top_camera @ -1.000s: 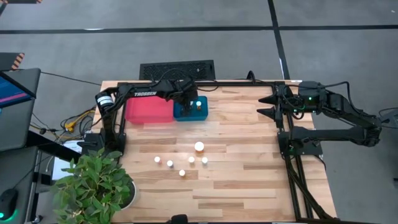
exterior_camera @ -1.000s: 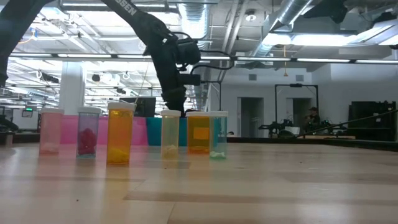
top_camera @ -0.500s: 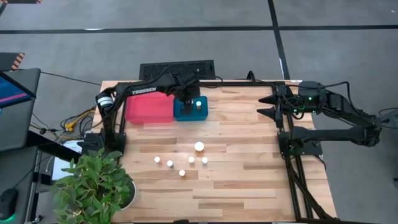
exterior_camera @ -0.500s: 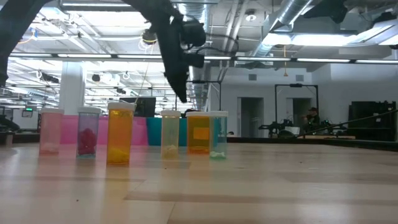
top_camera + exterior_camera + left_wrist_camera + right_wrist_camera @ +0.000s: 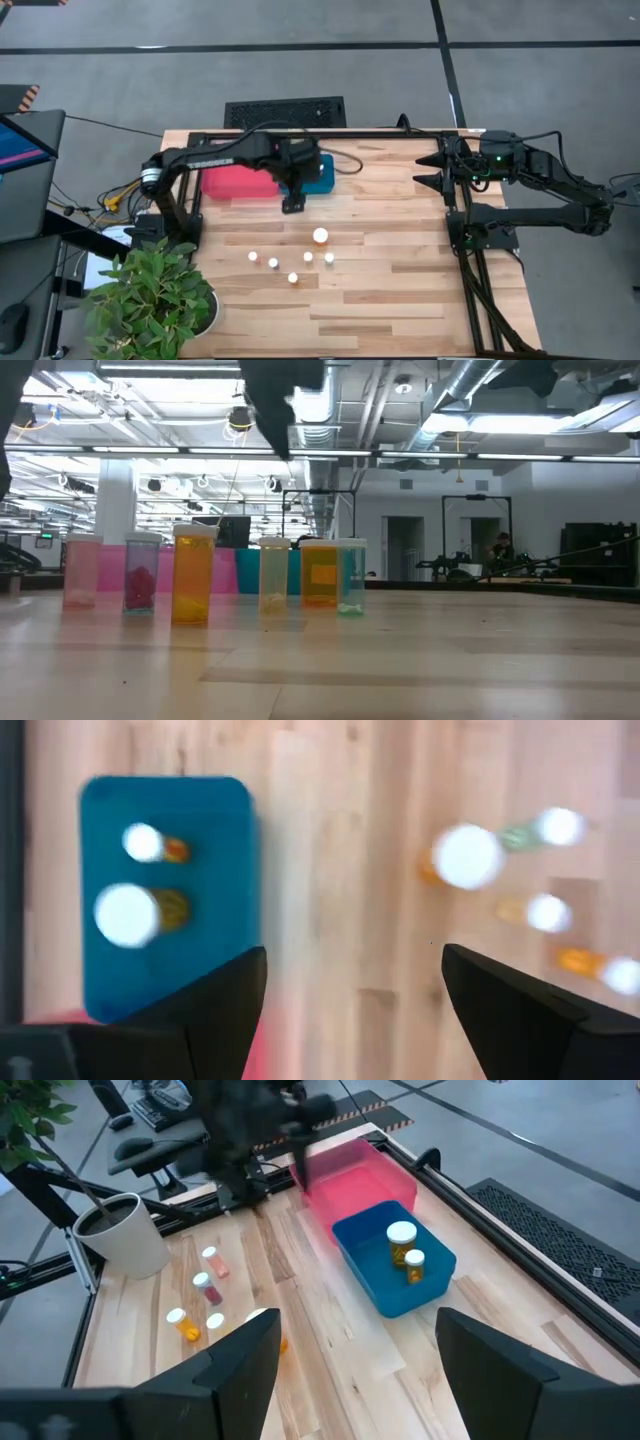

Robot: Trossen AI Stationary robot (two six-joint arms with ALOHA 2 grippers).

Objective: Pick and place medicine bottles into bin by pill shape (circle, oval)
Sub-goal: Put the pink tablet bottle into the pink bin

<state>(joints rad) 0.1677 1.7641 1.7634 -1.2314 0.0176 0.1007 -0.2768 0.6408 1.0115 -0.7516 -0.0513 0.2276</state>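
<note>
Six white-capped medicine bottles (image 5: pixel 293 258) stand upright on their bases on the wooden table, one of them wider-capped (image 5: pixel 320 236). They form a row in the low view (image 5: pixel 194 574). Two more bottles (image 5: pixel 128 913) stand in the blue bin (image 5: pixel 200 960), and they also show in the right wrist view (image 5: pixel 401 1235). My left gripper (image 5: pixel 293 203) is open and empty. It hovers just on the near side of the blue bin (image 5: pixel 323 178), and its fingers are spread wide in the left wrist view (image 5: pixel 355 990). My right gripper (image 5: pixel 430 171) is open and empty at the table's right.
A pink bin (image 5: pixel 238 183) sits left of the blue bin. A potted plant (image 5: pixel 150 295) stands at the near left corner. A black perforated mat lies beyond the far edge. Bare wood (image 5: pixel 390 240) lies between the bottles and the right arm's frame (image 5: pixel 465 230).
My left gripper has risen from over the blue bin and moved toward the table's near edge, and it now hovers beside the bin. In the low view it has climbed to the top of the picture. The bottles on the table have stayed put.
</note>
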